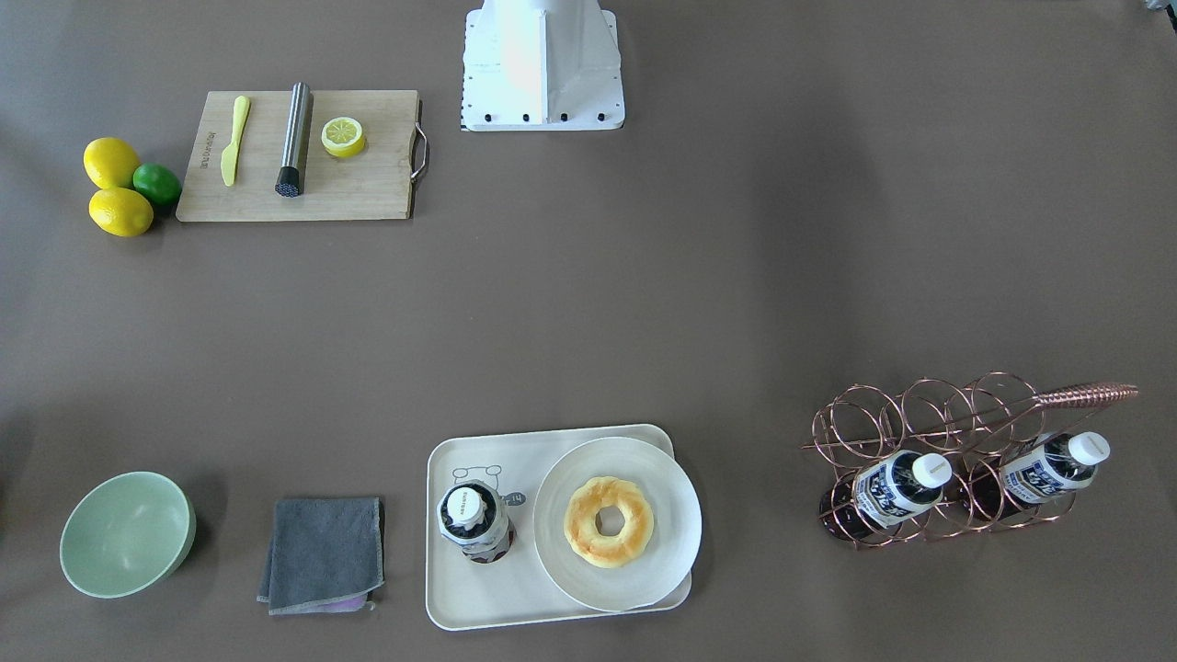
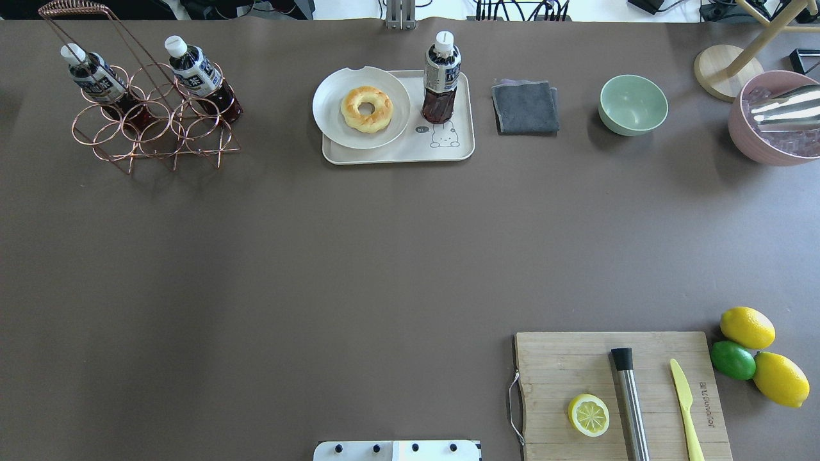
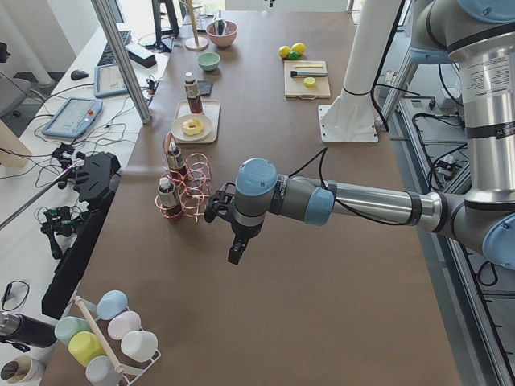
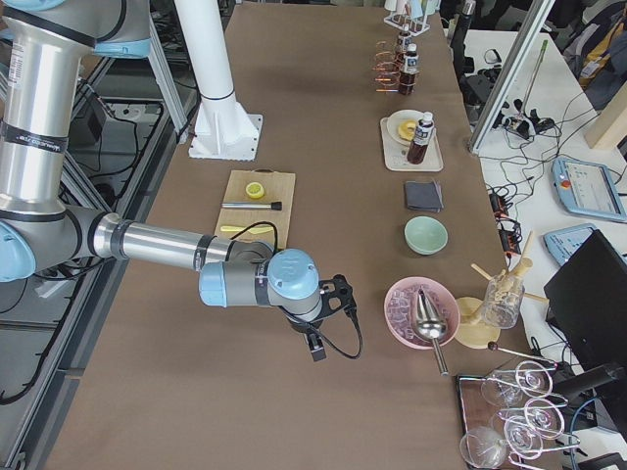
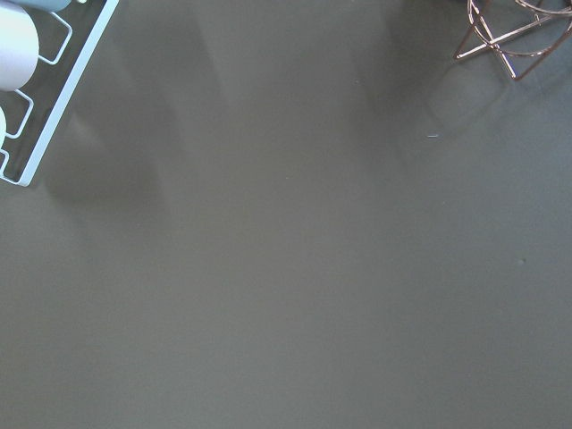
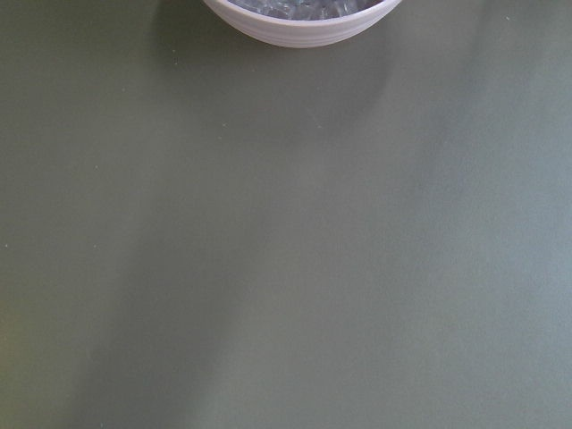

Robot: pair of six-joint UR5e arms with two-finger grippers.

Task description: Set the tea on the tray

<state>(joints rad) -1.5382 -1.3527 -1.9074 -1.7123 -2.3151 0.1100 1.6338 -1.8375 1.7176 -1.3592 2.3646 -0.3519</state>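
Note:
One tea [image 2: 441,80] bottle stands upright on the cream tray [image 2: 397,155], beside the bear drawing; the same tea [image 1: 474,521] and tray [image 1: 478,602] appear in the front-facing view. No gripper is near it. My left gripper [image 3: 236,252] hangs over bare table beside the copper rack, seen only in the exterior left view. My right gripper [image 4: 314,349] hangs low near the pink bowl, seen only in the exterior right view. I cannot tell whether either is open or shut.
Two more tea bottles lie slanted in the copper wire rack [image 2: 154,137]. A plate with a doughnut [image 2: 366,109] overlaps the tray. Also on the table: grey cloth [image 2: 525,107], green bowl [image 2: 633,104], pink ice bowl [image 2: 772,118], cutting board [image 2: 621,397], lemons and lime.

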